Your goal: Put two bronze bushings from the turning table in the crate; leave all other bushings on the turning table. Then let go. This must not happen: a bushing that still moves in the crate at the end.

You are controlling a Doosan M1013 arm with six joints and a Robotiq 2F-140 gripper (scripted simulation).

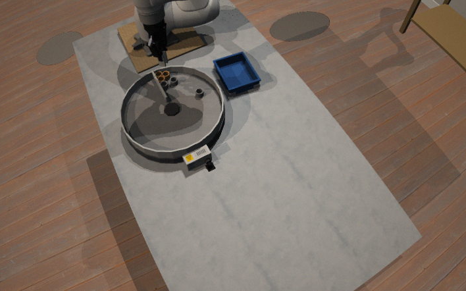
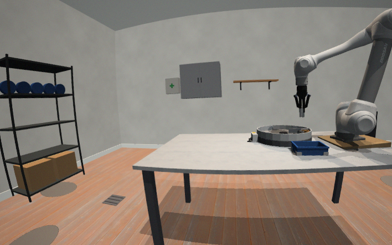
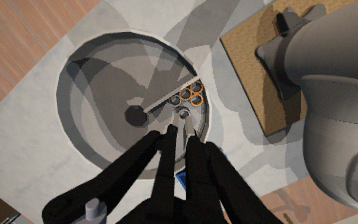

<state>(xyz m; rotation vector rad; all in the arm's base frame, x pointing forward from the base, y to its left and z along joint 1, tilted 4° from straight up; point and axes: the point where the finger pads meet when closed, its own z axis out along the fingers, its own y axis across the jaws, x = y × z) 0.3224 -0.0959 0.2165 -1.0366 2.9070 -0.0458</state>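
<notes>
Three bronze bushings point(image 3: 191, 93) lie well below, seemingly beyond, the fingers.

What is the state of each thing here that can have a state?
gripper: shut, holding nothing, high above the turning table
turning table: holds all bushings
bronze bushings: three, clustered against the divider bar
grey bushings: three, upright on the turning table
crate: holds nothing
wall cabinet: doors closed

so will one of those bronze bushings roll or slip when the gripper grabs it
The bronze bushings stand upright on end, so rolling seems unlikely unless one tips. They look like smooth, rigid metal rings, possibly slippery. Packed against the divider bar and grey bushings, neighbours may get nudged.
</notes>
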